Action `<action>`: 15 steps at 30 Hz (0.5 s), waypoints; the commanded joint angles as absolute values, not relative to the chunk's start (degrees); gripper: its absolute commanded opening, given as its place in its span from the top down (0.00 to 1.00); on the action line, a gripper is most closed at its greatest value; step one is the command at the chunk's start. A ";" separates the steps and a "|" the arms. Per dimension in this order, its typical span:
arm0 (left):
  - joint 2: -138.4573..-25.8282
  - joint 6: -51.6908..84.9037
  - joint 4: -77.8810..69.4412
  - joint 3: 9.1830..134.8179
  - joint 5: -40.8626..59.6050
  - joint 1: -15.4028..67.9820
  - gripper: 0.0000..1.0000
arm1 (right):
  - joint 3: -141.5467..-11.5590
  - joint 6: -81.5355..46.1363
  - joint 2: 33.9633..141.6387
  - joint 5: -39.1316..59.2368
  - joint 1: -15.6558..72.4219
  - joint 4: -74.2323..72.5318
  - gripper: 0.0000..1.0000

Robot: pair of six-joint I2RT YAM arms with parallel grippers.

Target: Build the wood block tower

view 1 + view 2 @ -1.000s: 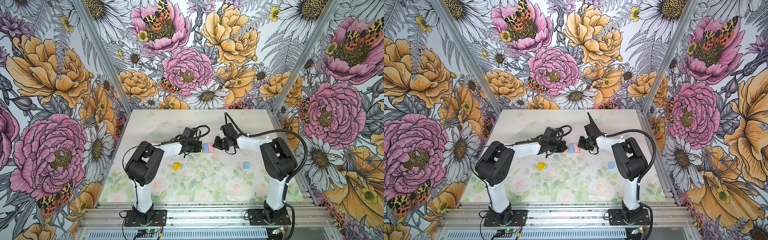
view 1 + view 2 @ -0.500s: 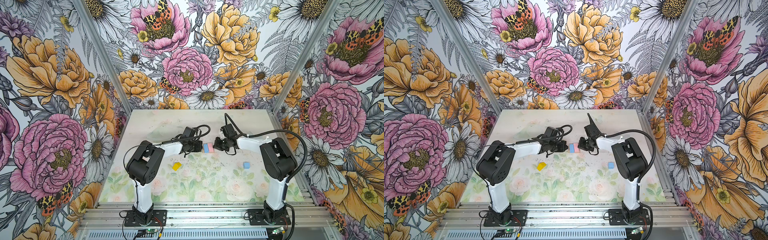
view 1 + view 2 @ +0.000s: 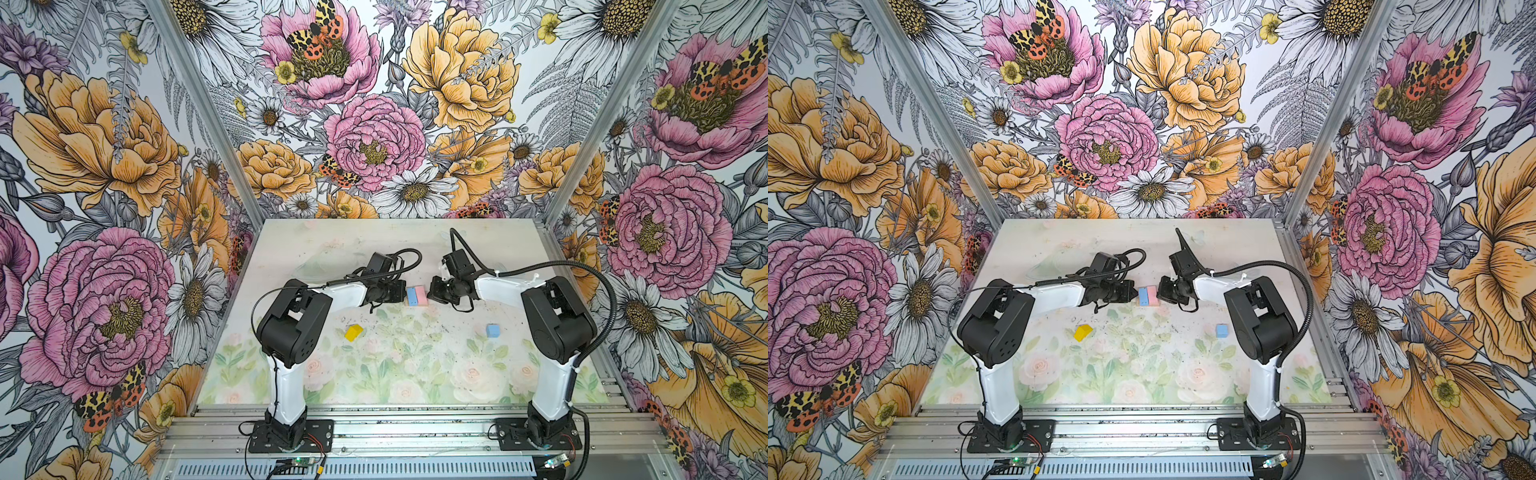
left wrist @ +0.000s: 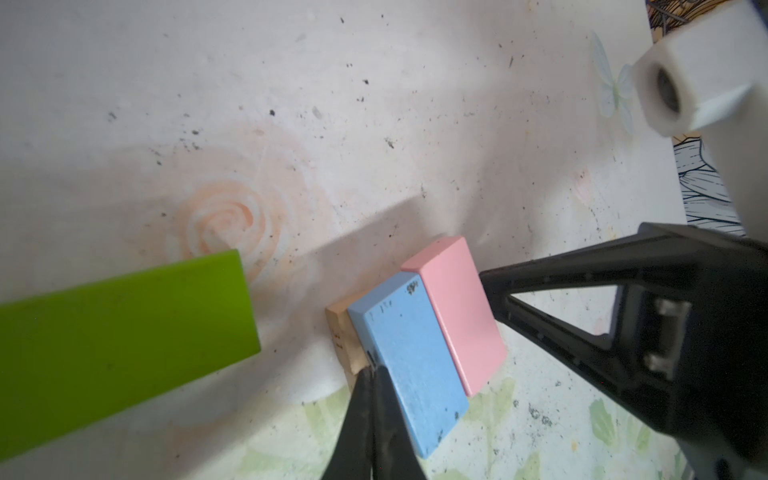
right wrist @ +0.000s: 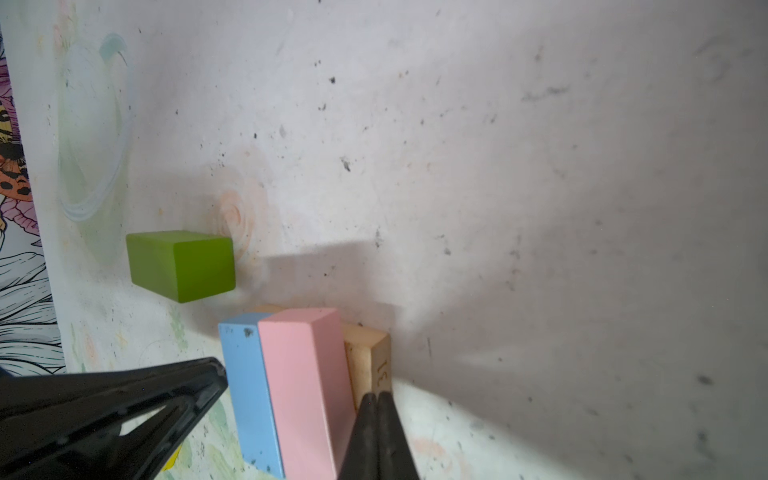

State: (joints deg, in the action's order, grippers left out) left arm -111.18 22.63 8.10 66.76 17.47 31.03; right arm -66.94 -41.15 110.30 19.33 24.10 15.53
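Squaring layer 2 with left gripper (image 4: 372, 374) and right gripper (image 5: 376, 399), both clenched empty, against blue brick (image 3: 412, 296) and pink brick (image 3: 420, 295) atop tan planks (image 5: 368, 361), centre of a top view; next, probably, opening 1 jaw pair for green brick (image 5: 181, 264), lying near.

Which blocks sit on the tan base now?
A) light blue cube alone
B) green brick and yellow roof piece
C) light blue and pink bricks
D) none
C: the light blue brick and pink brick lie side by side on the tan base; the green brick, yellow roof piece and light blue cube lie apart from it.
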 commanded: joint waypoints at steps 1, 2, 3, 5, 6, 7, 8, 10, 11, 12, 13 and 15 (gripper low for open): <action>-111.95 23.42 7.00 68.03 18.64 31.51 1.00 | -66.80 -41.75 108.26 18.90 24.58 14.60 1.00; -112.12 23.47 6.97 68.18 18.72 31.55 1.00 | -66.81 -41.70 108.28 18.90 24.54 14.58 1.00; -112.28 23.47 7.01 68.19 18.85 31.58 1.00 | -66.87 -41.75 108.28 18.90 24.53 14.61 1.00; -112.53 23.55 6.95 68.30 18.83 31.55 1.00 | -66.80 -41.71 108.14 18.82 24.56 14.57 1.00; -112.63 23.55 7.03 68.40 18.88 31.56 1.00 | -66.80 -41.79 108.11 18.81 24.62 14.57 1.00; -112.63 23.55 6.97 68.46 18.85 31.52 1.00 | -66.81 -41.75 108.11 18.92 24.62 14.55 1.00; -112.72 23.55 7.03 68.51 18.82 31.55 1.00 | -66.81 -41.79 108.11 18.90 24.61 14.60 1.00; -112.85 23.57 6.95 68.70 18.90 31.60 1.00 | -66.80 -41.78 108.15 18.90 24.71 14.55 1.00; -112.92 23.64 6.98 68.68 18.97 31.59 1.00 | -66.82 -41.77 108.17 18.90 24.78 14.50 1.00; -112.94 23.64 7.01 68.72 18.90 31.55 1.00 | -66.80 -41.82 108.19 18.90 24.82 14.51 1.00; -112.98 23.64 6.97 68.76 18.90 31.54 1.00 | -66.80 -41.83 108.19 18.93 24.82 14.57 1.00; -113.16 23.64 7.03 68.84 19.04 31.56 1.00 | -66.84 -41.83 108.15 18.90 24.92 14.59 1.00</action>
State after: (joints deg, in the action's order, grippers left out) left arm -112.27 22.68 8.03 67.61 17.50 31.18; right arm -66.89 -41.15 110.26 19.33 24.47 15.53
